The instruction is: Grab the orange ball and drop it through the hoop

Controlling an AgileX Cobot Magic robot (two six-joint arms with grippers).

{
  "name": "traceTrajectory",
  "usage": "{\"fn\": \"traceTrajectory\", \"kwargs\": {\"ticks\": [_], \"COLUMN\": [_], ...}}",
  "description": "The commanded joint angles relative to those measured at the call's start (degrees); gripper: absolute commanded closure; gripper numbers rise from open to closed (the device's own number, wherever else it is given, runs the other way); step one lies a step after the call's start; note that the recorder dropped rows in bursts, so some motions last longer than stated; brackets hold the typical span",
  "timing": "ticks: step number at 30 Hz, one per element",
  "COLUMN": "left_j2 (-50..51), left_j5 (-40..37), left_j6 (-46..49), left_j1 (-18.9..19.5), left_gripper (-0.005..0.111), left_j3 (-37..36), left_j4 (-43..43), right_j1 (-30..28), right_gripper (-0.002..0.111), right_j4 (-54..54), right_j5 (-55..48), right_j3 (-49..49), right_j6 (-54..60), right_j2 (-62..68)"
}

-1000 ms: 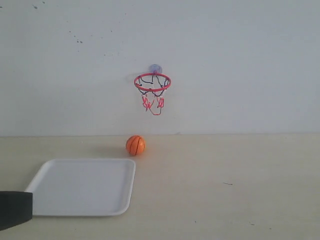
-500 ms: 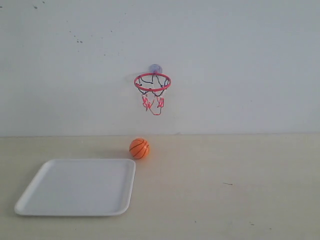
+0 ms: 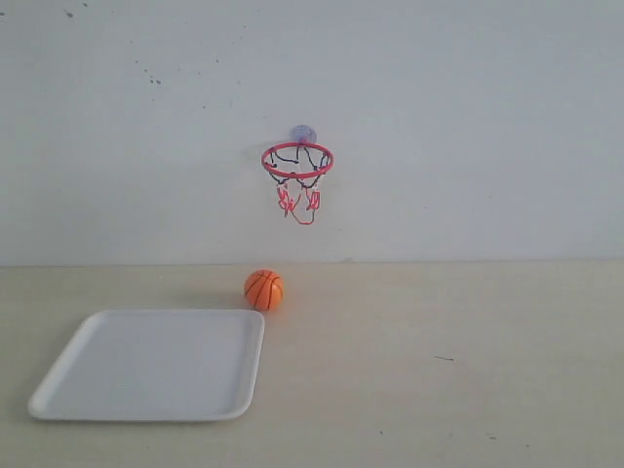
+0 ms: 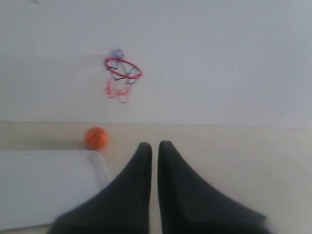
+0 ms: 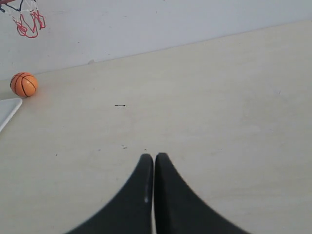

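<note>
Exterior view gives me the orange ball (image 3: 263, 290) sitting on the pale counter (image 3: 439, 361), near the foot of the white wall (image 3: 468, 117) and just beside the far right corner of a flat white tray (image 3: 146, 366). I can't tell whether the ball touches the tray's rim. The hoop (image 3: 297, 161) is stuck to the wall above the ball and slightly to its right, with its red ring level and the black-and-red net hanging loose under it. The ball lies well below that net.

On the left wrist camera, my left claw (image 4: 154, 146) has its 2 dark fingers (image 4: 131, 190) drawn together with only a thin slit between them, holding nothing. That picture is soft, so the tips may not quite meet. The tray's edge lies well below this claw, and the ball is beyond the tips, apart from them.

On the right wrist camera, my right claw (image 5: 154, 157) has its fingers pressed together over bare counter, with the ball and the tray's corner well apart from it
</note>
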State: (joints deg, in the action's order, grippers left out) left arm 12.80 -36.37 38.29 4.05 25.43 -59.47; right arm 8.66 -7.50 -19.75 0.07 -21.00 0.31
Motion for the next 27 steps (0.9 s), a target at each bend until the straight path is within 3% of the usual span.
{"fn": "traceTrajectory", "kwargs": {"ticks": [1,5,9,14,16,27], "left_j2": [-6.5,-12.5,-12.8,-12.8,-12.8,-12.8], "left_j5": [5.7,9.2,9.9,10.9,12.5,23.1], "left_j6": [-6.8,-23.8,-48.5,-69.8,-73.6,-73.1], "left_j1": [0.0,0.0,0.0,0.0,0.0,0.0], "left_gripper": [0.103,0.103,0.103,0.103,0.103,0.103], "left_j3": [-3.1,-6.3,-9.2,-12.6,-14.7,-25.4], "left_j4": [15.0,30.0,47.4,63.6,66.4,66.3], "right_j1": [-0.2,-0.2,-0.2,-0.2,-0.2,-0.2], "right_gripper": [0.108,0.108,0.108,0.108,0.108,0.108], "right_j4": [-0.5,-0.5,-0.5,-0.5,-0.5,-0.5], "right_j5": [0.6,0.6,0.6,0.6,0.6,0.6], "right_j3": [-0.1,-0.1,-0.1,-0.1,-0.1,-0.1], "right_j6": [0.5,0.5,0.5,0.5,0.5,0.5], "right_j2": [-0.3,-0.3,-0.3,-0.3,-0.3,-0.3]}}
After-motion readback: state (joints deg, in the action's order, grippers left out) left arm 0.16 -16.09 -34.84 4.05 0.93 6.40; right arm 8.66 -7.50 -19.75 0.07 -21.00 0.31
